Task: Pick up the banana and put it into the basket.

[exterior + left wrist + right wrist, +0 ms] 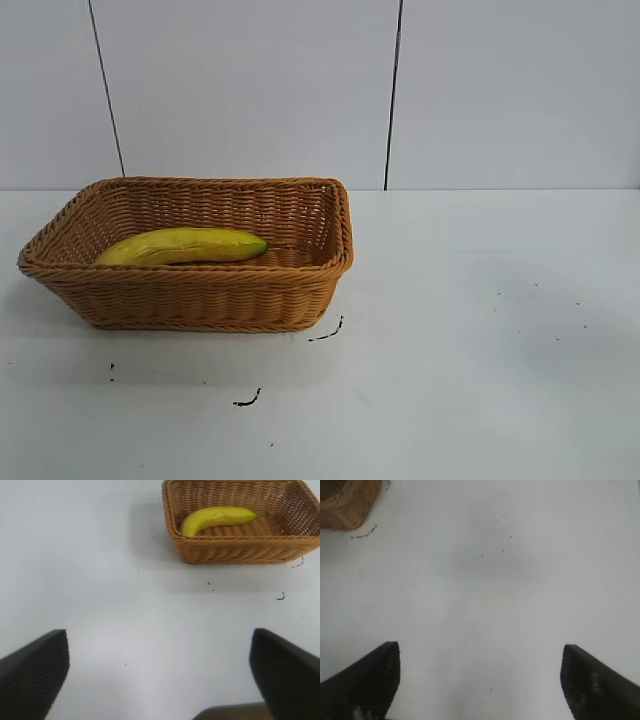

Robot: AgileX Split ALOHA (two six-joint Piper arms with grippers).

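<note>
White table [480,330] fills the exterior view; the banana [185,245] lies inside the basket [200,300] at left. Left wrist view: left gripper [159,672] spread wide, empty. Right wrist view: right gripper [480,680] likewise released. Banana seems light, soft-skinned, best gripped mid-length.

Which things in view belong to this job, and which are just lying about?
Job:
- banana, lying in the basket
- basket
- left end effector, open, over bare table

Lying about:
- right end effector, open, idle
- table
</note>
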